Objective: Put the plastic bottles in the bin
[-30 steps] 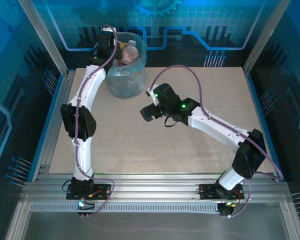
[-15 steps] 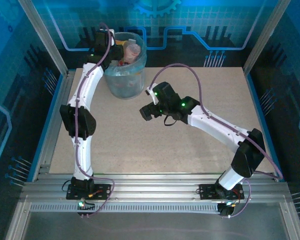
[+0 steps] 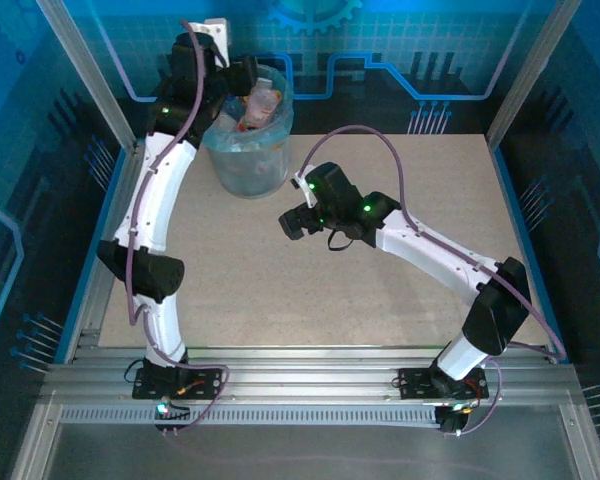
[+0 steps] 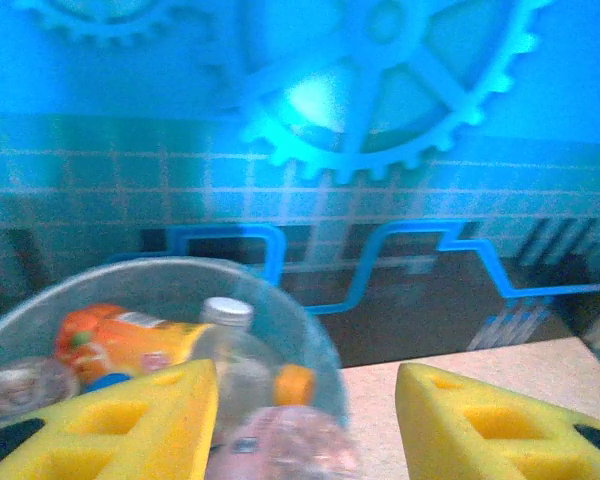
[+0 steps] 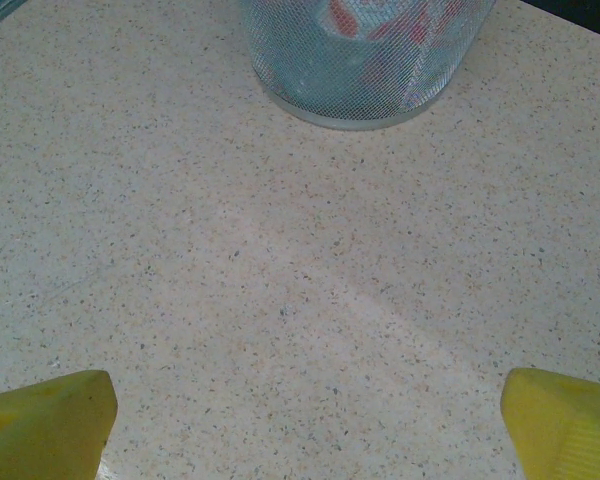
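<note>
Plastic bottles (image 3: 260, 102) piled inside the round grey mesh bin (image 3: 248, 165), upper left of top view: clear crinkled bodies, orange label, white cap. Left gripper (image 4: 306, 415) above the rim, yellow foam pads apart, empty. Right gripper (image 5: 305, 420) over speckled table (image 5: 280, 280), jaws wide, empty.

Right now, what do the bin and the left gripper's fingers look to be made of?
The bin: fine grey wire mesh, likely metal, see-through weave; it looks bluish in this light. The fingers of the left gripper: matte yellow with moulded square recesses, foam or soft plastic, cannot tell which.
</note>
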Controlling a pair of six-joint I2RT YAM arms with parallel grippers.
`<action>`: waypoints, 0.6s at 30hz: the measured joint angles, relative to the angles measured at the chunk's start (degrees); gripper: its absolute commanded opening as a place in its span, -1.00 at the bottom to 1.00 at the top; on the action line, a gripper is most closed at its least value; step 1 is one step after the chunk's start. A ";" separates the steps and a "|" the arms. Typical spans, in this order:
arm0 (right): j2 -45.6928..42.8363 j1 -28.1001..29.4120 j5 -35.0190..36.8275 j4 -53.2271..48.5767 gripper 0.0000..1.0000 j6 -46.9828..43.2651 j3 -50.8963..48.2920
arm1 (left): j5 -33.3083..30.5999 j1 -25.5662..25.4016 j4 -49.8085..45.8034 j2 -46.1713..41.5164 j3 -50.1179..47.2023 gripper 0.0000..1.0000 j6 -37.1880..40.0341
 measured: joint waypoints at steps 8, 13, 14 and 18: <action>0.00 0.02 -0.20 -0.02 1.00 0.35 0.00 | -0.66 -3.39 -2.05 6.29 0.00 -0.15 3.41; 0.00 0.02 -0.17 -0.17 1.00 0.35 0.00 | -0.35 -1.66 -1.33 10.08 -0.81 -0.19 2.93; 0.00 0.02 -0.17 -0.17 1.00 0.35 0.00 | -0.04 -1.38 -1.16 9.92 -1.05 -0.19 2.49; 0.00 0.02 -0.20 -0.20 1.00 0.37 0.00 | 1.33 -0.17 1.05 9.60 -2.40 -0.19 1.31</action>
